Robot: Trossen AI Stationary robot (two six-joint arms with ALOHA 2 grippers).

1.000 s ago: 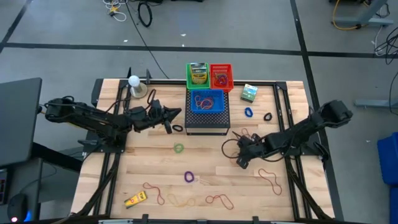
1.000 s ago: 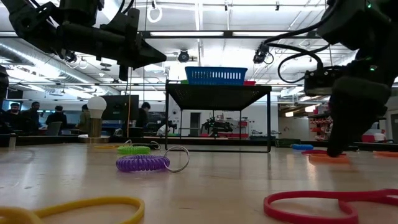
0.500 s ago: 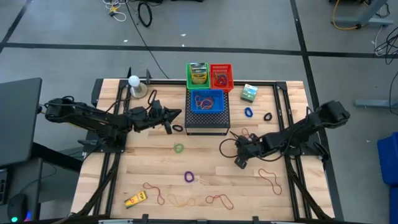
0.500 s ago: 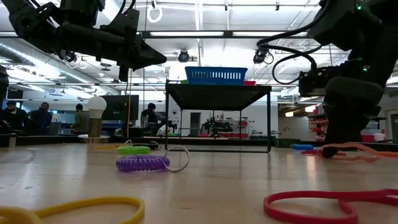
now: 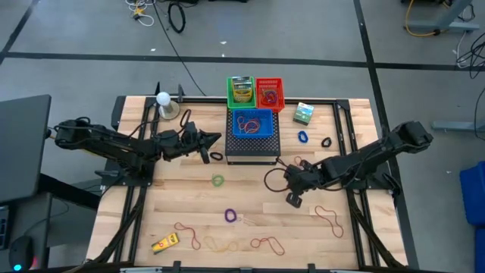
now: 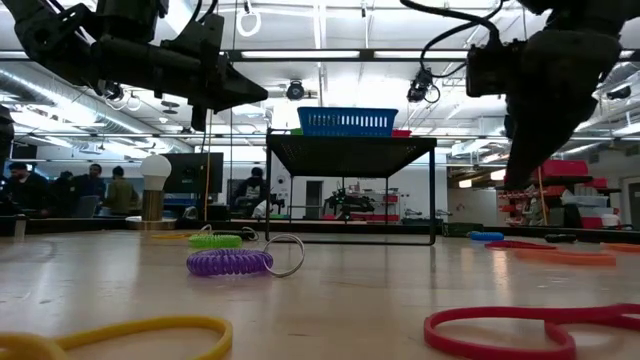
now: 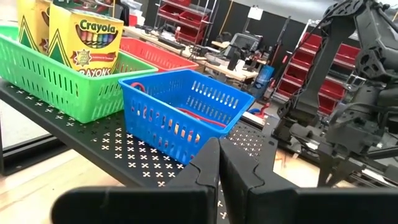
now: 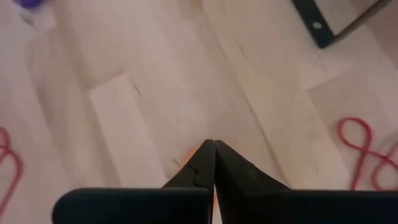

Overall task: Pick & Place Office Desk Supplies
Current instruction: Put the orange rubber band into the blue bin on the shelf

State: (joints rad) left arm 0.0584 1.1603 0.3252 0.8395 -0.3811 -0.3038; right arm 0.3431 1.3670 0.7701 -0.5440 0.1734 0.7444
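Note:
My right gripper (image 5: 289, 188) hangs well above the wooden table (image 5: 174, 205), right of centre. It points down and is shut with nothing in it, above a thin orange rubber band (image 8: 188, 160) on the table. My left gripper (image 5: 218, 138) is shut with nothing in it, held level left of the black mesh stand (image 5: 252, 148). Loose rubber bands (image 5: 262, 244) lie flat near the front edge. A purple ring (image 5: 230, 216), a green ring (image 5: 218, 180), a blue ring (image 5: 303, 137) and a black ring (image 5: 326, 142) rest on the wood. So does a yellow item (image 5: 164, 243). My right gripper holds nothing between its two fingertips (image 8: 200, 163), coming from above and pointing down.
The stand carries a blue basket (image 5: 251, 123), a green basket with crayon boxes (image 5: 241, 91) and a red basket (image 5: 269, 92). A small green box (image 5: 304, 114) and a bulb-shaped lamp (image 5: 163, 98) stand at the far side. More bands (image 5: 330, 216) lie right of my right gripper.
My right gripper has risen from the table top to well above it and shifted slightly toward the table's left edge. Half a second ago one end of the orange band under it was drawn up off the wood.

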